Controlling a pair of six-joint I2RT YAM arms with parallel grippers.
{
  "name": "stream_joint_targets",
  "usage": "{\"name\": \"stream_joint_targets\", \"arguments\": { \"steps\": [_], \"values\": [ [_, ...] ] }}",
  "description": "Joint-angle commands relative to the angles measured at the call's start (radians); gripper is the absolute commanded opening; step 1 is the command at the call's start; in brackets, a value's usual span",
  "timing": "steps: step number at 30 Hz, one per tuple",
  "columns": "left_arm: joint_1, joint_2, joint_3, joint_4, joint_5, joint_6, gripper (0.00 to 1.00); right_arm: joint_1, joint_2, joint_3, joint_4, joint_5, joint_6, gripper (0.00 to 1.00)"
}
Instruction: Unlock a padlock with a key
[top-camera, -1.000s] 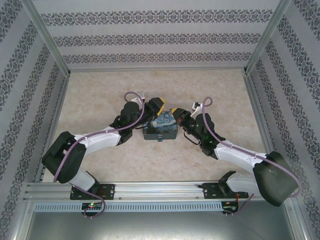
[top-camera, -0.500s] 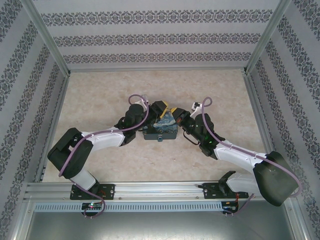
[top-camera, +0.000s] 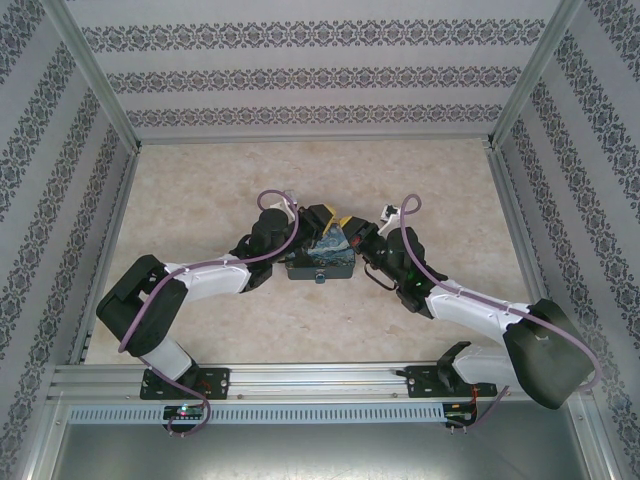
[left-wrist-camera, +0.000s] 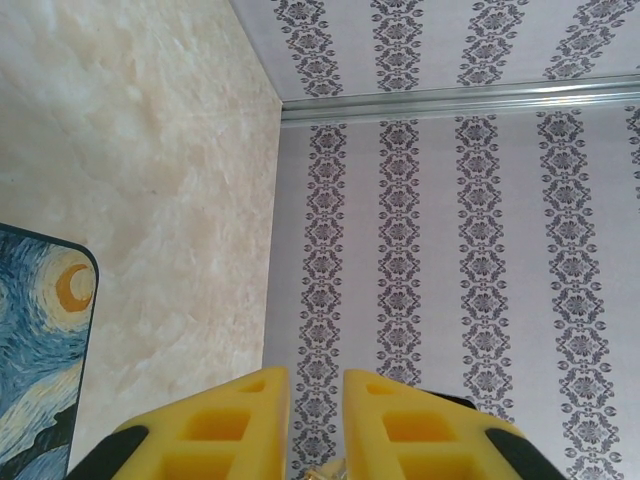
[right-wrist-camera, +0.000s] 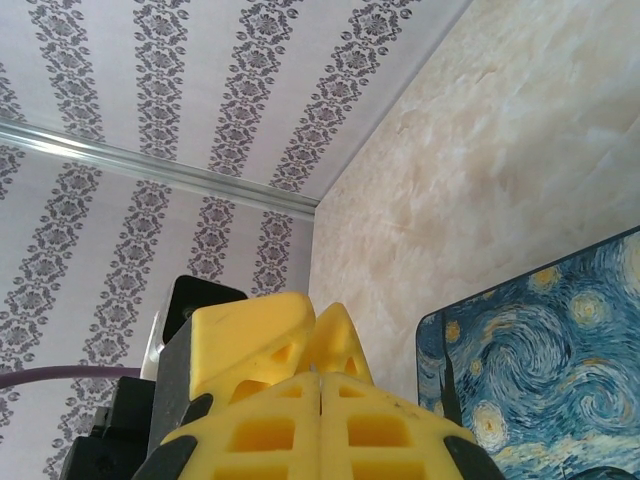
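The tiny light-blue padlock (top-camera: 320, 278) hangs at the front edge of the night-sky box (top-camera: 322, 260). Both grippers are almost tip to tip just above the box's far edge. My right gripper (right-wrist-camera: 320, 370) has its yellow fingers pressed flat together, with a thin sliver of the key (right-wrist-camera: 320, 368) at the seam; most of the key is hidden. My left gripper (left-wrist-camera: 317, 372) holds a narrow gap between its fingers. A small shiny bit sits low in that gap. The left gripper's fingers (right-wrist-camera: 250, 335) are close to the right fingertips. In the top view the left gripper (top-camera: 328, 224) and right gripper (top-camera: 347, 228) nearly touch.
The box (left-wrist-camera: 40, 340) lies mid-table on a beige marbled surface (top-camera: 200, 200), and its painted lid (right-wrist-camera: 540, 370) shows beside the right fingers. Patterned walls (top-camera: 320, 80) and metal posts (top-camera: 95, 75) enclose the table on three sides.
My left gripper moved only slightly, over the box's far edge, already close to the right gripper. The right gripper crept slightly left. Box and padlock stayed put.
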Motion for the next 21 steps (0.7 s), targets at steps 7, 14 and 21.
{"name": "stream_joint_targets", "arguments": {
  "steps": [7, 14, 21],
  "values": [
    [-0.027, 0.009, 0.015, 0.083, -0.02, 0.0, 0.1, 0.019, 0.013, 0.025, 0.035, 0.029, 0.007, 0.0],
    [-0.019, -0.005, 0.016, 0.049, -0.01, 0.031, 0.0, -0.005, -0.026, 0.009, 0.008, 0.0, -0.019, 0.35],
    [0.028, -0.089, 0.1, -0.183, 0.114, 0.267, 0.0, -0.14, -0.109, -0.02, -0.015, -0.179, -0.111, 0.56]
  ]
}}
